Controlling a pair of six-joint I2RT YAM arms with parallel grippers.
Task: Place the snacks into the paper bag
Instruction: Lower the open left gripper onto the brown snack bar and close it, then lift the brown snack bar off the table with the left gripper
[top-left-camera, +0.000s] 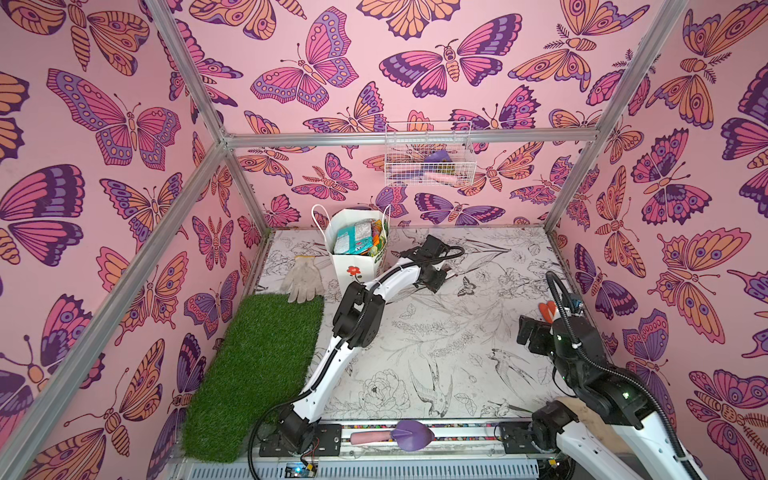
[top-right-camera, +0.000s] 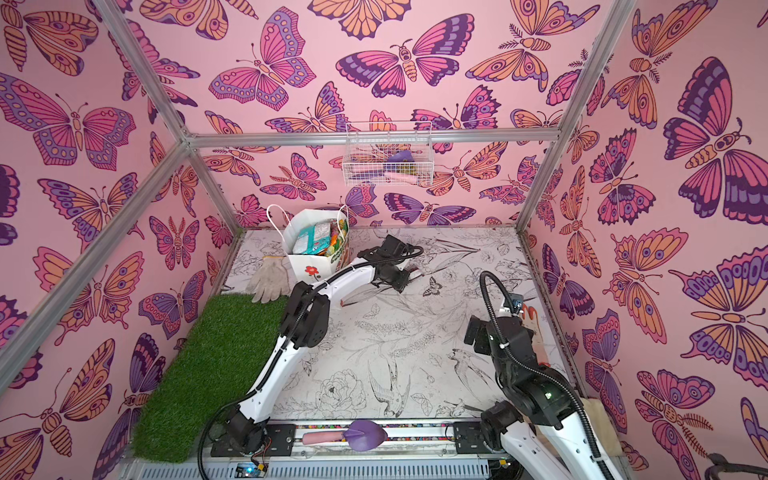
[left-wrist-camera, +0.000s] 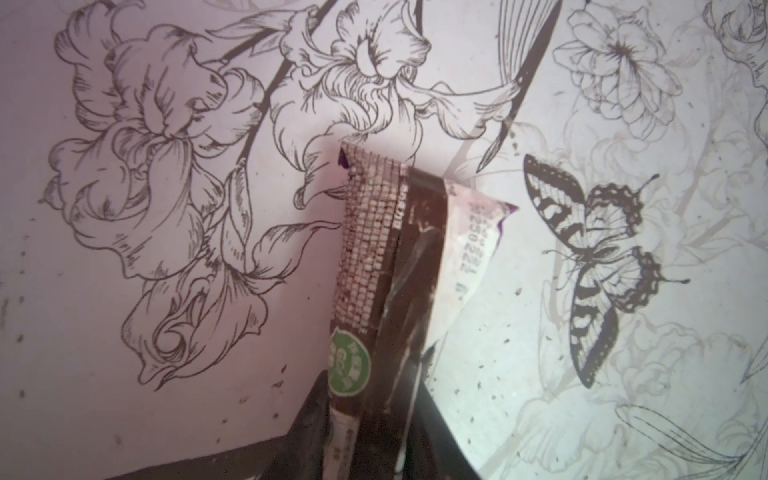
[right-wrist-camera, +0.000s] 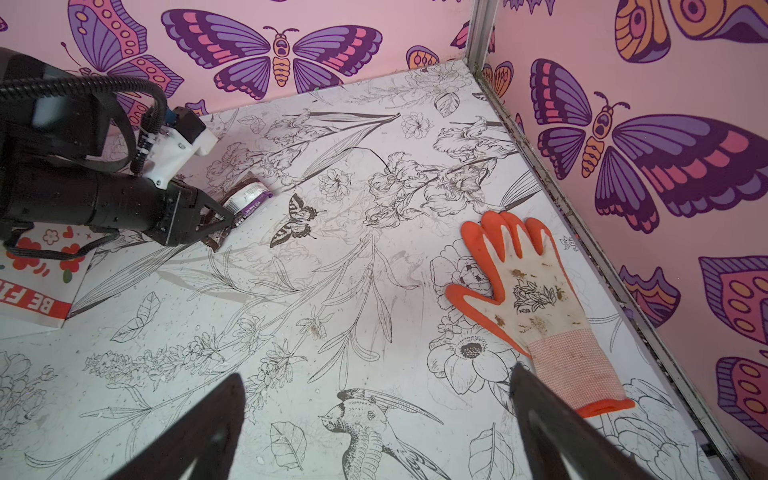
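**A:** In a top view, where's the bar?
**B:** The dark brown bar (top-right-camera: 417, 272) is at the left gripper (top-right-camera: 409, 274), just right of the paper bag (top-right-camera: 301, 262), which already holds other snacks (top-right-camera: 316, 241).
**A:** Left wrist?
**B:** The jaws press its near end, and its long axis runs straight out ahead.
**A:** Right wrist?
**B:** The right gripper (right-wrist-camera: 376, 374) gapes empty, well apart at the near right. The left arm is nearer.

Snacks (top-left-camera: 356, 237) in paper bag (top-left-camera: 345, 268); glove (top-left-camera: 302, 279) left of bag, bar (left-wrist-camera: 390, 266) right
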